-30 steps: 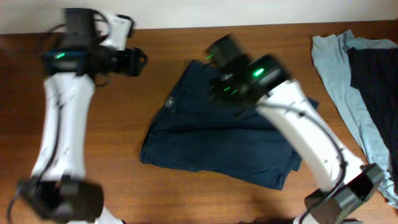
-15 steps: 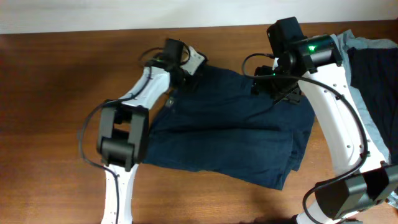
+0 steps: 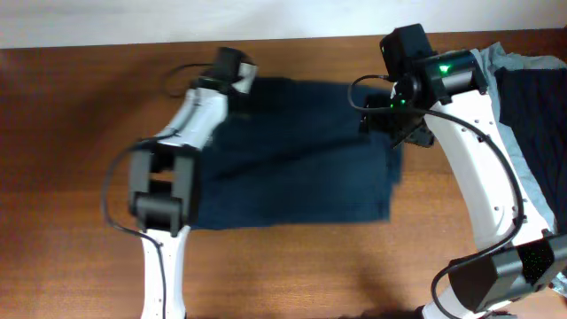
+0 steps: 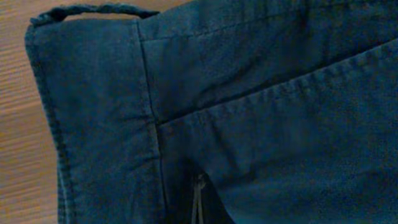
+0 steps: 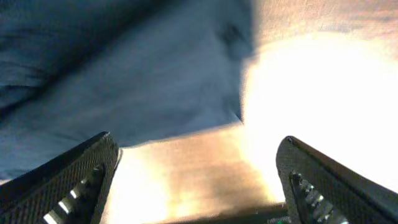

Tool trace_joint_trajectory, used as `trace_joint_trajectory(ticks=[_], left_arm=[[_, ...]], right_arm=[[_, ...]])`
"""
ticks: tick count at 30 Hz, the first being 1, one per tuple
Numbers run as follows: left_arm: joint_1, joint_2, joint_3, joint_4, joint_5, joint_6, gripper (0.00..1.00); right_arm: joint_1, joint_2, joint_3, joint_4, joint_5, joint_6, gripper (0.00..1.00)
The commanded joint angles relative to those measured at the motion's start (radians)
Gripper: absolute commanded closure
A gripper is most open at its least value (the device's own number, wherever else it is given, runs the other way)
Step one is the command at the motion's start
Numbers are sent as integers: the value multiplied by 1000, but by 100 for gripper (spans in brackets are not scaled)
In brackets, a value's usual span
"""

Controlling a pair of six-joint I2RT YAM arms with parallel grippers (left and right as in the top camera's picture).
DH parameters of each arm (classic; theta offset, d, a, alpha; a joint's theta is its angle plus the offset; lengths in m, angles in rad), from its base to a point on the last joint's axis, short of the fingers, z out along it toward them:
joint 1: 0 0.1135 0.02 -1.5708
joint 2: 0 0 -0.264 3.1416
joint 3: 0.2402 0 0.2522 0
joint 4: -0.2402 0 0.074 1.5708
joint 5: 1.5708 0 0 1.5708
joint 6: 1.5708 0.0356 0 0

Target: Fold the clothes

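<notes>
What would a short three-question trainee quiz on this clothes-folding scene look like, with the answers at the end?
1. True or false: the right gripper has its jaws wide apart with nothing between them.
2. At which part of the dark navy garment is the left gripper? A) the near right corner B) the far left corner, top left in the overhead view C) the middle
3. At the right edge of the table, which lies on top: the pale grey-blue garment or the black garment?

Key: 1 true; 2 B; 3 the black garment.
</notes>
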Motion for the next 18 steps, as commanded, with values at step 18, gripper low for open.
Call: trace_joint_trajectory(ticks=[18], left_arm=[[177, 105, -24, -126, 58, -19, 100]], right_arm=[[-24, 205, -555, 842, -143, -130, 33]])
